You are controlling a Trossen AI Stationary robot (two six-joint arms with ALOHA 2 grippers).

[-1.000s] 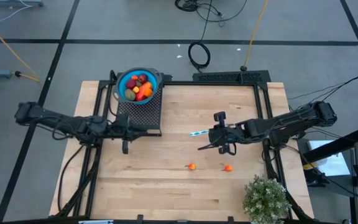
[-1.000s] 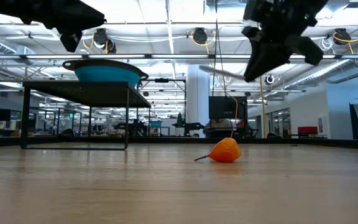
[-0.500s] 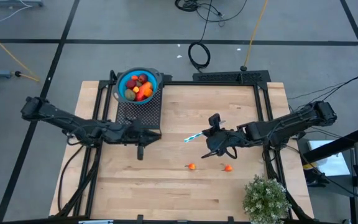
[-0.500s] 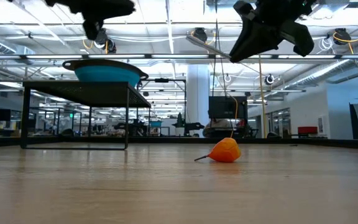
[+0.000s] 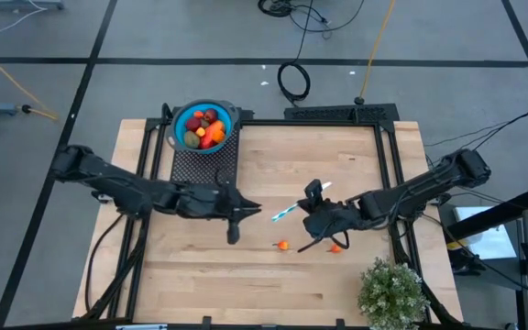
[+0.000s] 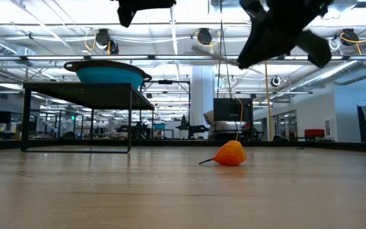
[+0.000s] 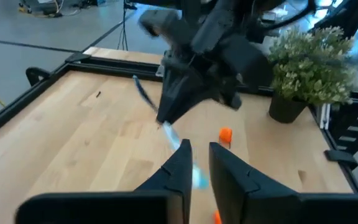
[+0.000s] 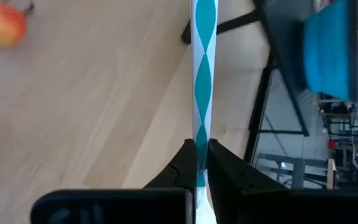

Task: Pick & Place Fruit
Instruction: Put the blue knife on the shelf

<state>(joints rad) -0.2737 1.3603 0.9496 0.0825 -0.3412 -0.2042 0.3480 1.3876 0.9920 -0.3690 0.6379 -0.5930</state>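
Right gripper [image 5: 312, 220] jaws clamping striped utensil [image 5: 285, 212] above table centre, left gripper [image 5: 234, 235] jaws nearly closed, empty.

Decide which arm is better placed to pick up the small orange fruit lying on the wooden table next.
Probably the left. The left hand carries nothing and hangs near the small orange fruit. The right hand is also close, but it is shut on the thin teal-and-white striped utensil.

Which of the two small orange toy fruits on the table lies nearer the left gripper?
The left orange fruit, bare on the wood; the other lies under the right gripper.
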